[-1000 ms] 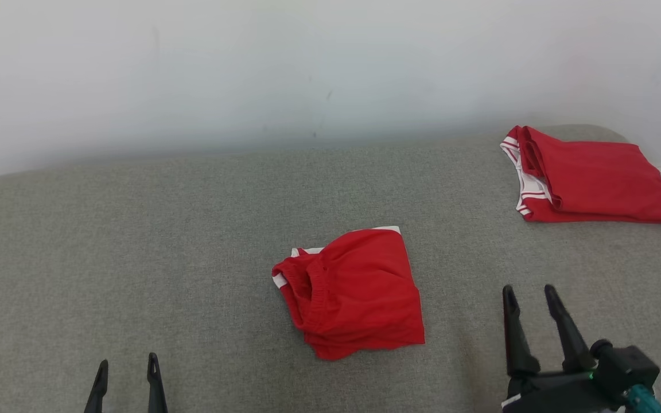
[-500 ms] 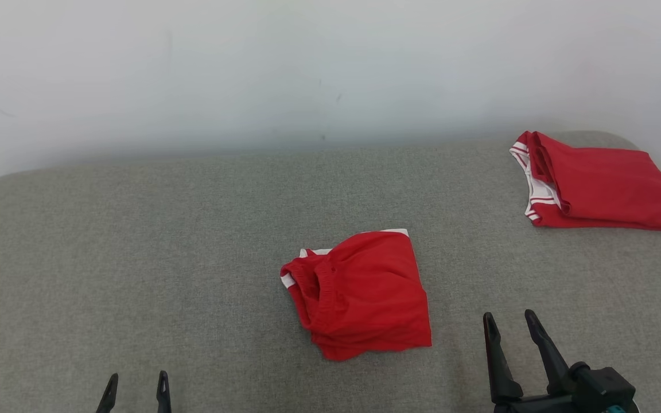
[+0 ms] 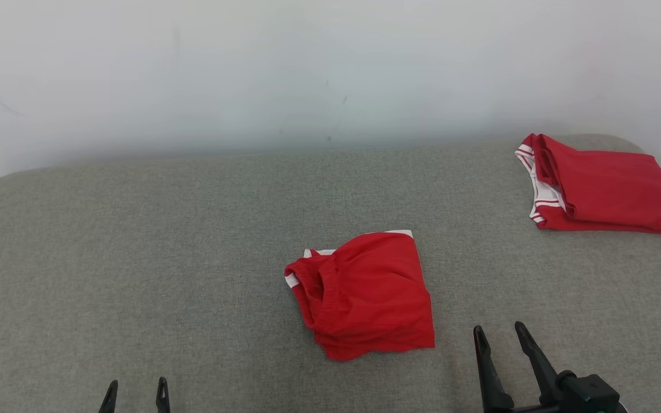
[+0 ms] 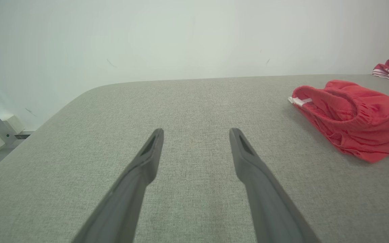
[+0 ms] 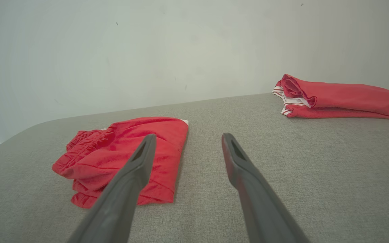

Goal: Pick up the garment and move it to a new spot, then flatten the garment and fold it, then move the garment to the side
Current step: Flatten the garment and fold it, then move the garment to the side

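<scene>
Ref for all positions = table (image 3: 135,258), grey padded top.

- garment (image 3: 365,295): red shorts w/ white trim, at table's middle, a bit twd near edge. Folded into a compact block, elastic waistband facing table's left side.
- 2nd red piece (image 3: 606,186): also folded, at table's far right corner. Prob. parked there to keep the work area free.
- L gripper (image 3: 137,383): over table's near edge, left part. Fingers spread wide, nothing betw. them.
- R gripper (image 3: 498,328): over near edge, right part, closer to table's middle than L. Fingers likewise spread & empty, clear of the cloth.

Why so (judgement): both arms released & off the cloth, so either the fold is done or the pick hasn't begun; can't tell which.

If done, what's left = shift to table's side. R is better placed for that.

Risk: pinching the top layer only wd undo the fold.
</scene>
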